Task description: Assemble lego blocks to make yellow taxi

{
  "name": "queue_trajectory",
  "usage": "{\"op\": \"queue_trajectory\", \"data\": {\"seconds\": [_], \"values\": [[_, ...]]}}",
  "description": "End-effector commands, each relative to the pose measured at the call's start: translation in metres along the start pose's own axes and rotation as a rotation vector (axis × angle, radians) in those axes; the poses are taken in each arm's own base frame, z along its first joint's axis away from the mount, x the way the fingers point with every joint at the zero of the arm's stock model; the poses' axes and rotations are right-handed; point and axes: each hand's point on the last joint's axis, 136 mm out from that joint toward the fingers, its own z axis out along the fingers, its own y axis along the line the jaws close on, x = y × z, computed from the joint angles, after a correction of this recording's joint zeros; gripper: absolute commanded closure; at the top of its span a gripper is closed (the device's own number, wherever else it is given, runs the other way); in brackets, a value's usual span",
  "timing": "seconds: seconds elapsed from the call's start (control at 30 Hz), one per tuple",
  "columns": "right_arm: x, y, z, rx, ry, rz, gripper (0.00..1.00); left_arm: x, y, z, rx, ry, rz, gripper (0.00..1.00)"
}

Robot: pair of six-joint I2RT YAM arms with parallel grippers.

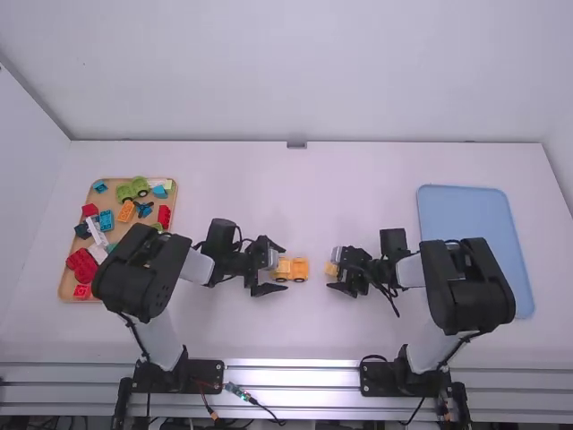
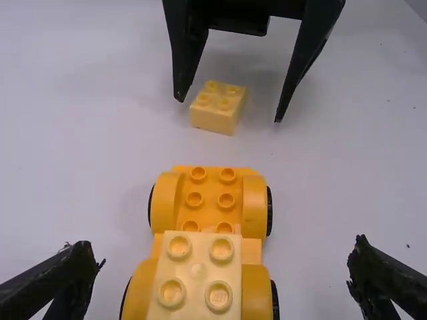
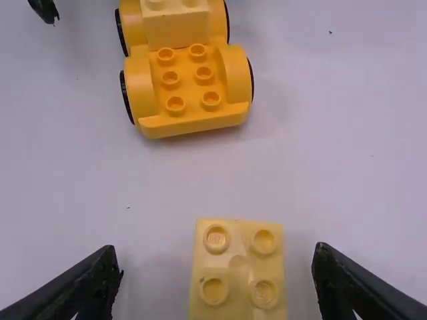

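- The left pincer (image 1: 278, 268) was open, its fingers spread wide over the worktop (image 1: 313, 331).
- The yellow car (image 1: 298, 269) sat upright on its wheels, just ahead of the left pincer in the high view. In the left wrist view its rear part lay between the two fingers, apart from both.
- The mounted block (image 2: 197, 273), pale yellow with four studs, stood on the end of the car nearer the left arm; the other end had bare studs and faced the right pincer (image 1: 334, 271).
- The right pincer was open too, with a gap on either side of the loose block (image 3: 238, 277), which lay between its fingers and touched neither.
- The loose block rested studs up on the worktop, near the car but apart from it, off its bare-studded end.
- Beyond the left arm lay a wooden tray (image 1: 64, 288) of mixed coloured pieces, among them a green vehicle (image 1: 132, 189).
- Near the right arm, partly behind it in the high view, lay a blue tray (image 1: 461, 215).
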Motion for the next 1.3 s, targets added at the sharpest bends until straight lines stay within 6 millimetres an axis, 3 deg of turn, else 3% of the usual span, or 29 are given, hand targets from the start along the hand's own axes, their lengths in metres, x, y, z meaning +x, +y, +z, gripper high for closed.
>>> {"op": "queue_trajectory", "data": {"seconds": [0.0, 0.4, 0.53, 0.7, 1.0, 1.27], "values": [[-0.002, -0.006, 0.001, 0.000, -0.006, 0.003, 0.30, -0.003, -0.003, 0.001, 0.021, -0.019, -0.003, 0.01], [0.002, -0.009, 0.001, 0.015, 0.023, 0.030, 0.54, -0.003, -0.004, 0.001, 0.024, -0.021, -0.003, 0.01], [0.003, -0.011, 0.001, 0.020, 0.034, 0.035, 0.67, -0.003, -0.004, 0.001, 0.023, -0.021, -0.004, 0.01], [0.004, -0.013, -0.001, 0.029, 0.029, 0.053, 0.71, -0.002, -0.003, 0.001, 0.022, -0.019, -0.007, 0.01], [-0.029, -0.015, -0.011, 0.022, -0.085, 0.026, 0.73, 0.005, -0.001, 0.001, 0.005, 0.020, -0.005, 0.01], [-0.063, -0.007, -0.002, -0.019, -0.113, -0.058, 0.75, 0.009, 0.000, 0.014, 0.026, 0.001, 0.039, 0.01]]}}
